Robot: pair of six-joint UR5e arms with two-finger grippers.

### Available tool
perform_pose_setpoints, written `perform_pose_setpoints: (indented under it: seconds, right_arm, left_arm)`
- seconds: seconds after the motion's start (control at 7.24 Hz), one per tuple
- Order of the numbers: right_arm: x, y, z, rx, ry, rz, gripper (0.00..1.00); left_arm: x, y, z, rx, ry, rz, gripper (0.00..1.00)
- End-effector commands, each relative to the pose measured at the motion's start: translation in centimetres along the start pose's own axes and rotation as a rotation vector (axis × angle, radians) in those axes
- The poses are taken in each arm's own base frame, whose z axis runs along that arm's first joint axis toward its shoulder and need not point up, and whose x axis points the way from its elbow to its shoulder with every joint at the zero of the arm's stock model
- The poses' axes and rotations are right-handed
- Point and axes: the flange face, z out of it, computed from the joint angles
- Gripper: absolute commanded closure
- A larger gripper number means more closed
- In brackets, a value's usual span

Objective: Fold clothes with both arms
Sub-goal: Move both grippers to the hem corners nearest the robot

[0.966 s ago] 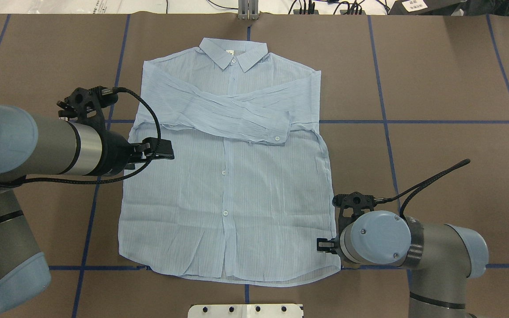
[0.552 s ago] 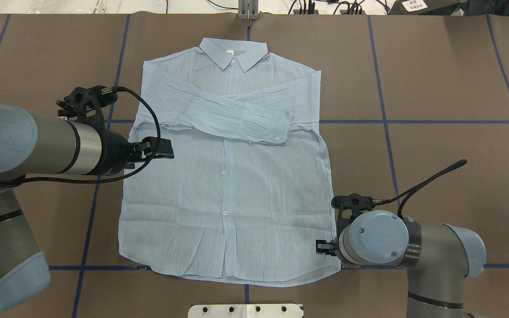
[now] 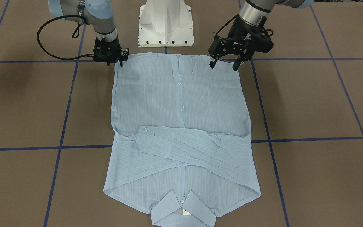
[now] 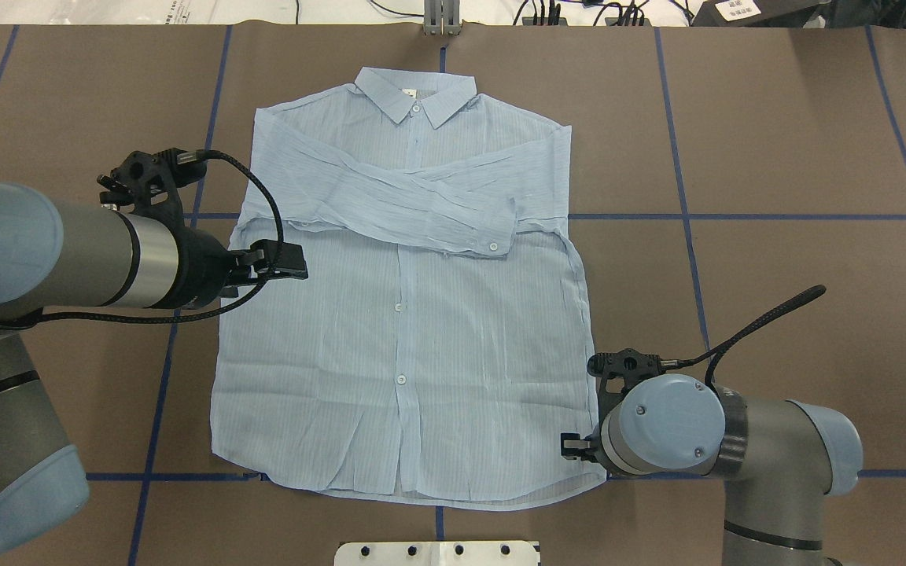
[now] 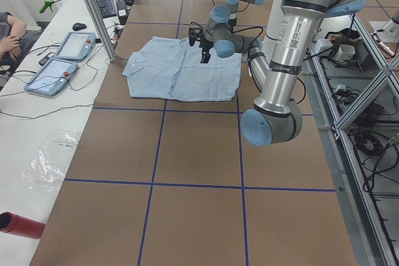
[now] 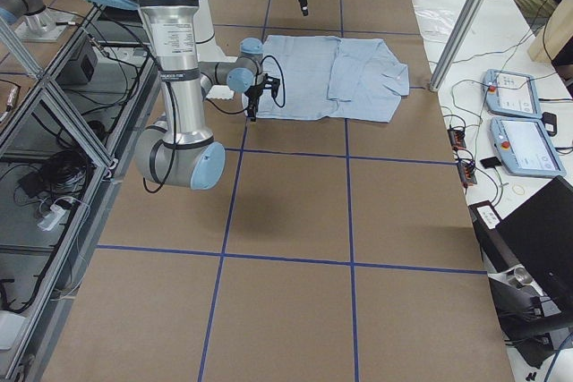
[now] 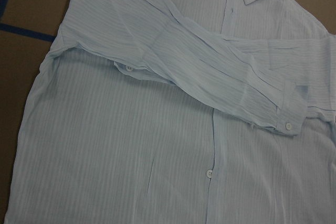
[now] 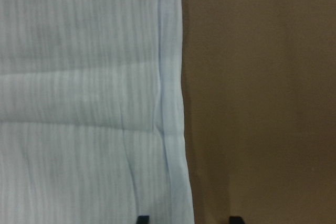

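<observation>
The light blue striped shirt [image 4: 406, 330] lies flat and face up on the brown table, collar away from me, both sleeves crossed over the chest [image 3: 187, 148]. My left gripper [image 3: 223, 65] hangs open above the shirt's left side [image 4: 296, 263], holding nothing. Its wrist view looks down on the crossed sleeves [image 7: 210, 77], and no fingers show there. My right gripper [image 3: 114, 63] is low at the shirt's near right hem corner [image 4: 571, 446]. It is open: its two fingertips [image 8: 143, 219] straddle the shirt's side edge [image 8: 173, 103].
The white pedestal base [image 3: 165, 25] stands just behind the hem. Blue tape lines [image 4: 736, 217] cross the brown table. An operators' bench with tablets [image 5: 62, 60], a metal post [image 5: 93, 10] and a person's arm [image 5: 9, 29] lie beyond the collar end.
My right gripper has crept a little nearer to me along the shirt's right edge, toward the hem corner. My left arm has hardly moved. The shirt has not moved.
</observation>
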Motion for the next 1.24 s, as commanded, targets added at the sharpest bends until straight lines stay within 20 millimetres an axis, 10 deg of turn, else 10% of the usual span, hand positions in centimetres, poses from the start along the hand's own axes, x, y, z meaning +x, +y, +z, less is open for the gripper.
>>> perform_pose_setpoints:
  seconds: [0.0,0.83,1.1]
  right_arm:
    - [-0.10,0.07,-0.09,-0.005,-0.002,0.000,0.49]
    - [-0.04,0.04,0.19,-0.007,0.002,-0.005,0.67]
    - [-0.06,0.16,0.19,-0.019,0.000,-0.008,0.88]
  left_arm:
    - [0.13,-0.04,-0.22,0.002,0.005,0.000,0.02]
    - [0.31,-0.03,-0.35,0.003,0.009,0.002,0.02]
    - [0.31,-0.05,-0.35,0.004,0.009,0.002,0.01]
